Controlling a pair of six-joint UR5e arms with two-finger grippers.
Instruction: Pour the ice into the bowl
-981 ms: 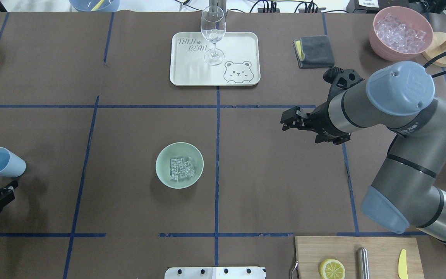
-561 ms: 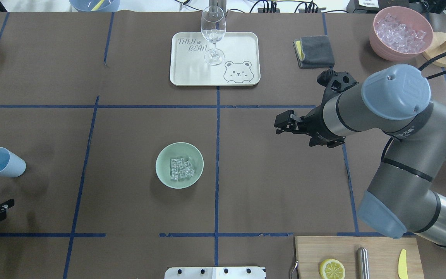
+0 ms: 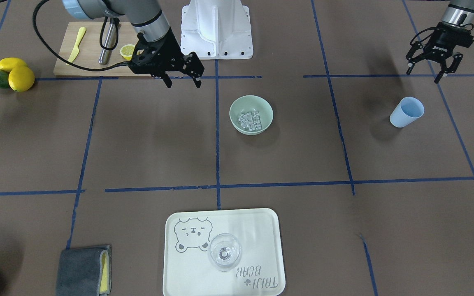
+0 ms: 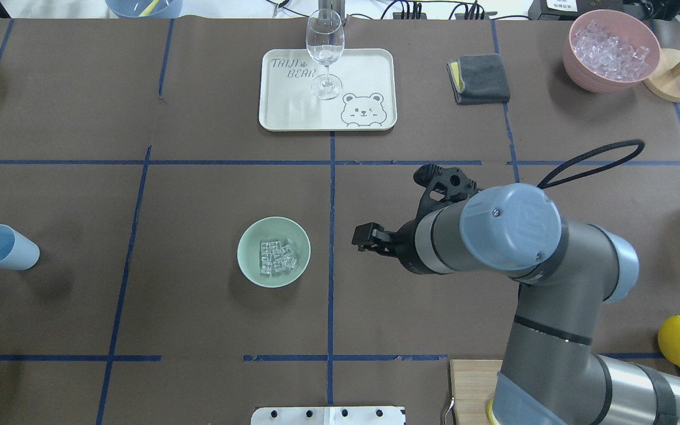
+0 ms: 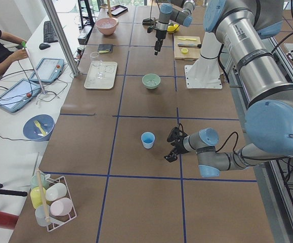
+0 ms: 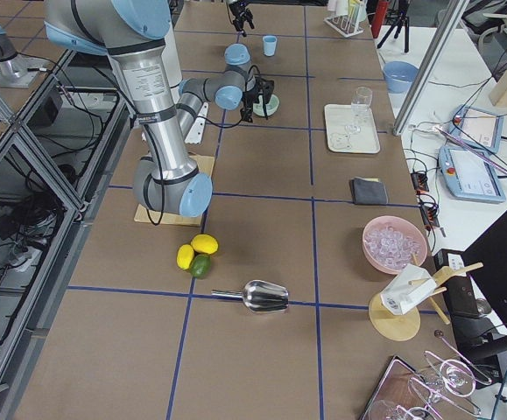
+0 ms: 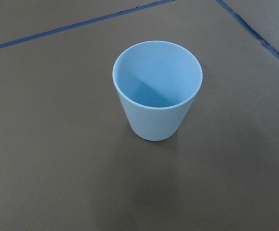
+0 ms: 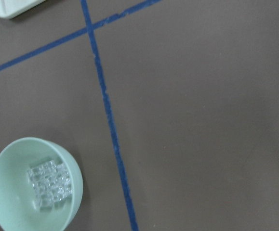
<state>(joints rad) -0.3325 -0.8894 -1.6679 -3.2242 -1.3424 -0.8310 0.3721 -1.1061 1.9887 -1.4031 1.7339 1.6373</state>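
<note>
A: Left gripper (image 3: 424, 74) is wide open and empty, near the upright cup (image 4: 3, 248), on the robot's side. Ice (image 4: 277, 257) sits in the bowl (image 4: 248, 233), mid-table. Done?
B: I don't think so. Right gripper (image 3: 182, 81) is spread and empty; I'd keep it high, off the rim. It's swung in from far right in the last second, and the left one's left the overhead.

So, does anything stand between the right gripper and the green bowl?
Nothing visible does. Between the open right gripper and the bowl, which already holds the ice, there is only bare table and one blue tape line.
</note>
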